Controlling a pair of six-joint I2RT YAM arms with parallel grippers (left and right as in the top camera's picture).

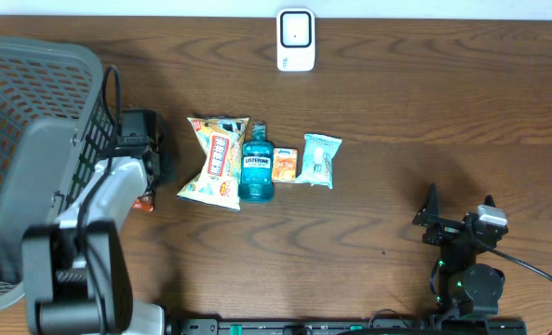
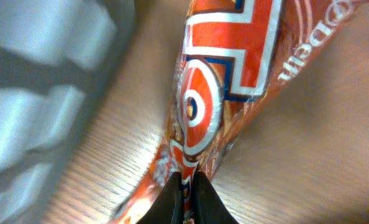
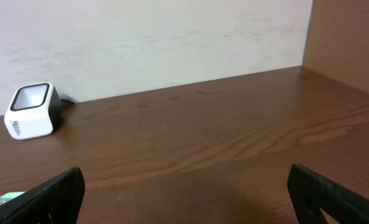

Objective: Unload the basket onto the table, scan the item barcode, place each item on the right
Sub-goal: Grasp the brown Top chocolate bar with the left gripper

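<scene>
In the left wrist view my left gripper [image 2: 186,190] is shut on the edge of an orange-red foil snack packet [image 2: 215,81], which lies along the wooden table. From overhead only an orange corner of that packet [image 1: 145,204] shows beside the left arm, and the left gripper [image 1: 153,191] is mostly hidden under it. The white barcode scanner [image 1: 295,40] stands at the far edge of the table, also visible as the scanner [image 3: 32,111] in the right wrist view. My right gripper [image 1: 457,219] rests open at the near right, nothing between its fingers [image 3: 53,196].
A grey mesh basket [image 1: 33,140] fills the left side. In a row at mid-table lie a chips bag [image 1: 216,161], a blue Listerine bottle [image 1: 257,164], a small orange pack [image 1: 286,165] and a teal tissue pack [image 1: 318,159].
</scene>
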